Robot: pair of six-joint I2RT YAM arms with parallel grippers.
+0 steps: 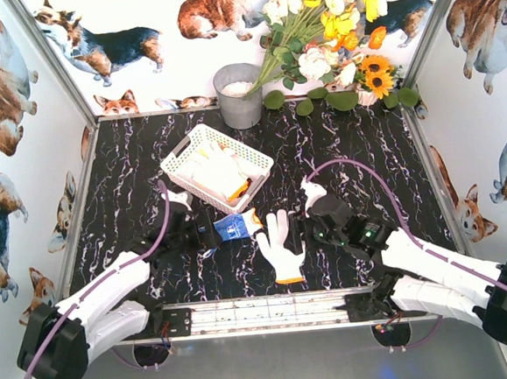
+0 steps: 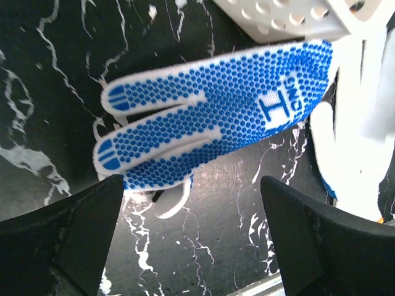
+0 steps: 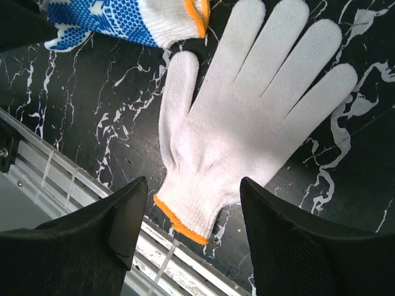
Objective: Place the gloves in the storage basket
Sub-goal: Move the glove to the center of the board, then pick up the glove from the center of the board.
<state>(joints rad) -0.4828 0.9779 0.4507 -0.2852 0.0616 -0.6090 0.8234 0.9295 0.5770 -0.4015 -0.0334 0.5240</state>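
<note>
The white lattice storage basket [image 1: 174,168] stands left of centre at the back, with several white gloves [image 1: 217,170] lying in it. In front of it a blue-dotted glove [image 1: 234,227] lies palm up on the black marble table. My left gripper [image 1: 211,235] is open, and the glove's fingertips [image 2: 114,154] lie just ahead of its left finger [image 2: 68,234]. A plain white glove [image 1: 281,244] with an orange cuff [image 3: 179,222] lies flat beside it. My right gripper [image 3: 192,185] stands open over that cuff end, holding nothing. The basket's corner [image 2: 290,15] shows in the left wrist view.
A grey metal bucket [image 1: 239,94] stands behind the basket, with a bunch of artificial flowers [image 1: 329,34] at the back right. The metal rail [image 1: 263,312] at the table's front edge lies just below the white glove's cuff. Printed walls close in both sides.
</note>
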